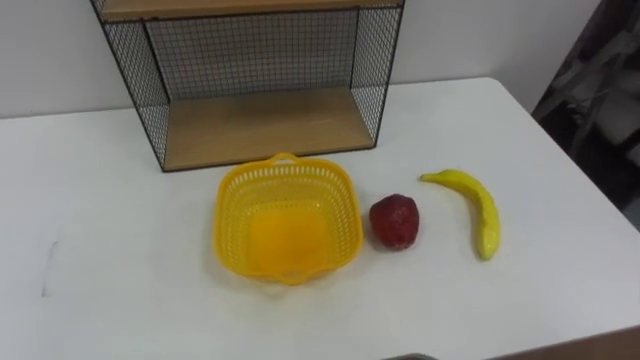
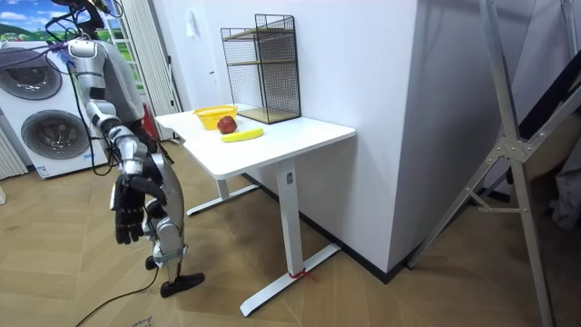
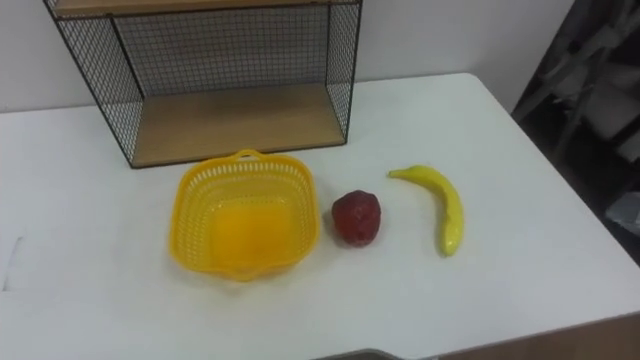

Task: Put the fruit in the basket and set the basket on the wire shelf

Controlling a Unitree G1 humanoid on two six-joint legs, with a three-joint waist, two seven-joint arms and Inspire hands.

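Observation:
An empty yellow plastic basket (image 1: 287, 221) sits on the white table (image 1: 100, 300), just in front of the black wire shelf (image 1: 262, 125) with its wooden boards. To the basket's right lies a dark red fruit (image 1: 395, 221), close to the rim without touching it. Farther right lies a yellow banana (image 1: 477, 210), its stem pointing left. In the room view I stand at the table's long front side, at the room view's left. My right hand (image 2: 130, 213) hangs at my side below the tabletop with relaxed, straight fingers and holds nothing.
The shelf's lower board (image 1: 265, 127) is bare and stands against the white wall. The table's right edge (image 1: 600, 200) runs close to the banana. Washing machines (image 2: 45, 127) stand behind me, and a metal frame (image 2: 508, 163) stands at the room view's right.

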